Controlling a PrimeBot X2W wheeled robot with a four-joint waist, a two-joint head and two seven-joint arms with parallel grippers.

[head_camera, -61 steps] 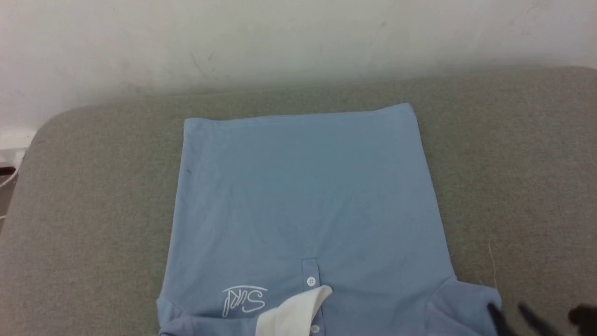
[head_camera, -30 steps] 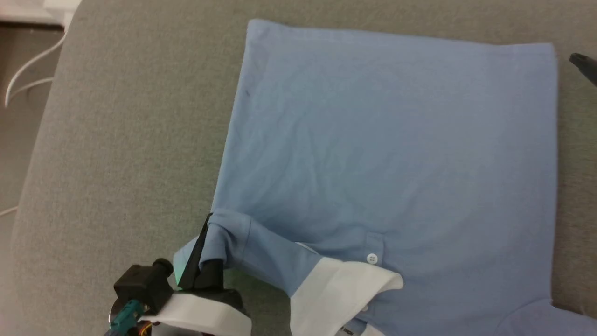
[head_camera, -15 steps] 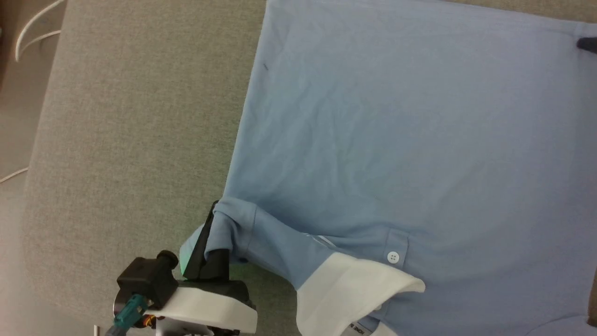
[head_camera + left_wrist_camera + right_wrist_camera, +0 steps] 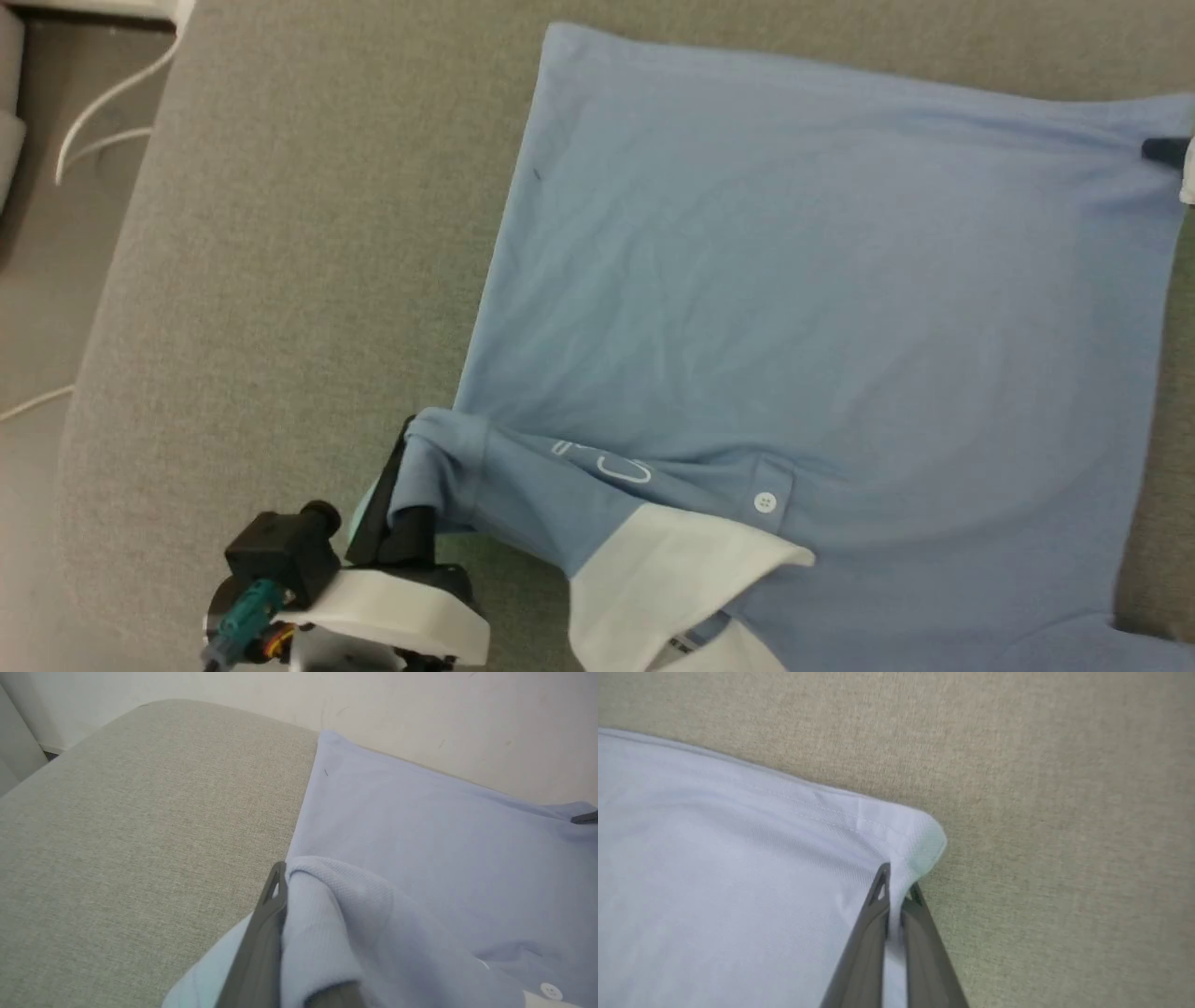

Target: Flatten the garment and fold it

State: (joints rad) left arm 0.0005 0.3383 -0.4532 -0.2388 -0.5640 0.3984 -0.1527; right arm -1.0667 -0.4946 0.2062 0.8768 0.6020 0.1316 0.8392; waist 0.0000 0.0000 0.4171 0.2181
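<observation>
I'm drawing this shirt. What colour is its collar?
White; the collar on the light blue garment shows best in the head view.

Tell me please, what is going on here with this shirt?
A two-armed robot is working on a light blue shirt that lies spread on a grey padded surface. Its left gripper is shut on a sleeve, bunched up beside the white collar. Its right gripper is shut on a hem corner at the far end. The shirt is mostly flat and not yet folded.

The head camera looks steeply down on the grey fabric-covered surface [image 4: 280, 233]; both wrist cameras sit close, apparently at opposite corners of the shared light blue soft-fabric shirt [image 4: 794, 280].
</observation>
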